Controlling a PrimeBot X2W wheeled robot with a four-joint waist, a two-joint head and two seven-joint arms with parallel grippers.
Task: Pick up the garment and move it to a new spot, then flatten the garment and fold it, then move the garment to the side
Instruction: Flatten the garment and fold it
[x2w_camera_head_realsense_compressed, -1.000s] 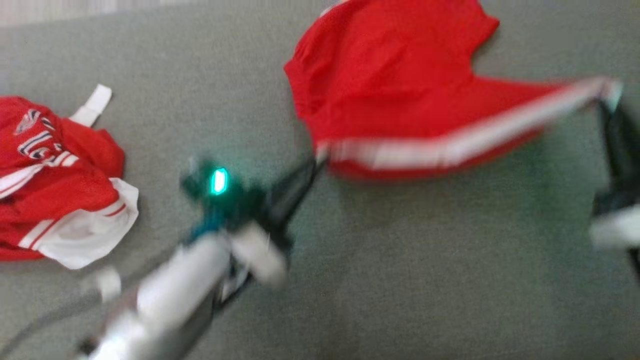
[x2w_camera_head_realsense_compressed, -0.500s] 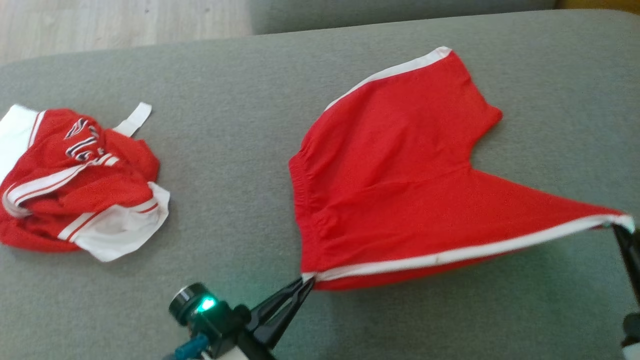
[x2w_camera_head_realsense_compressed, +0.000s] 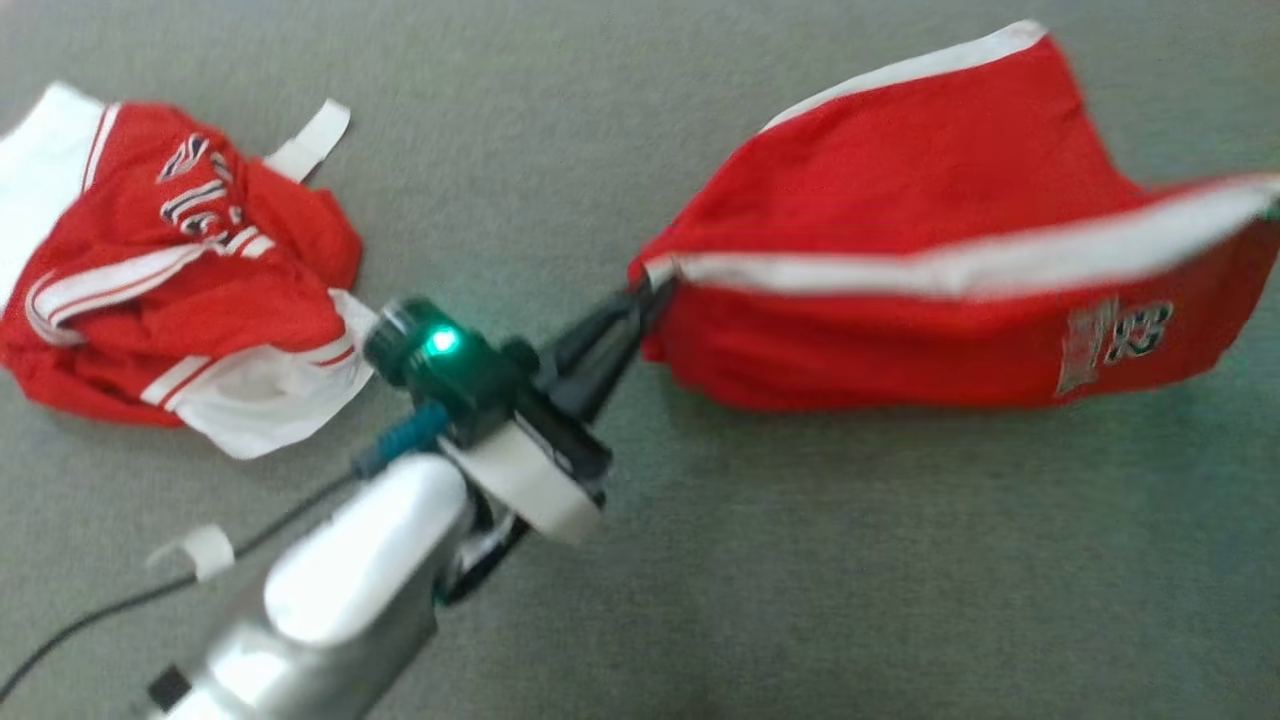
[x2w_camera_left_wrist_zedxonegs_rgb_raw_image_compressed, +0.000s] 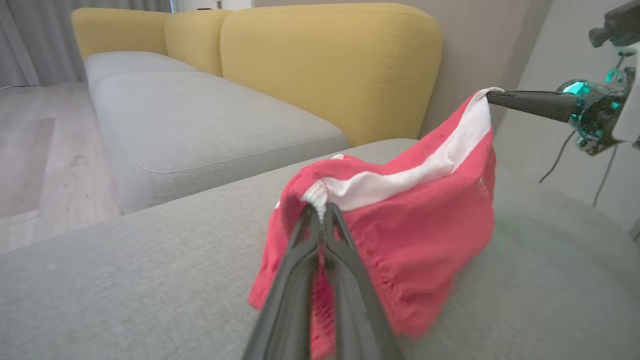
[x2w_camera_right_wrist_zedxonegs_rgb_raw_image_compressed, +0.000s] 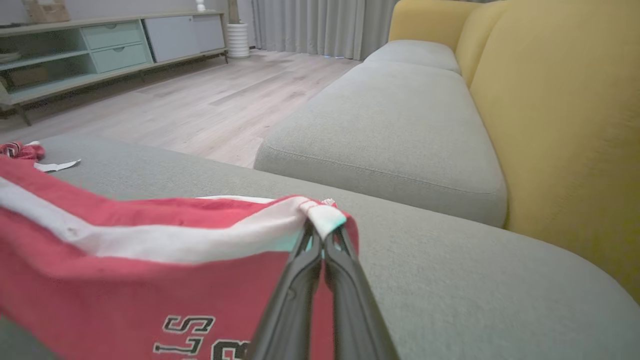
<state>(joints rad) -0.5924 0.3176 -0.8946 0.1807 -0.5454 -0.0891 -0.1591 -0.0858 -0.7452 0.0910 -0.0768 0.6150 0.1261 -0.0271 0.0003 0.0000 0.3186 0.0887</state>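
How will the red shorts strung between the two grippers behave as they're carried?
Probably floppy: the red shorts sag below the white trim stretched between the left gripper and right gripper. Likely light, since two fingertip pinches hold that edge up. Such thin corner grips could slip if tugged.

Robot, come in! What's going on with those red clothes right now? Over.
Left pincer and right pincer both shut on the red shorts, stretched between them. Crumpled jersey lies apart, to the left. Nothing blocking. Over.
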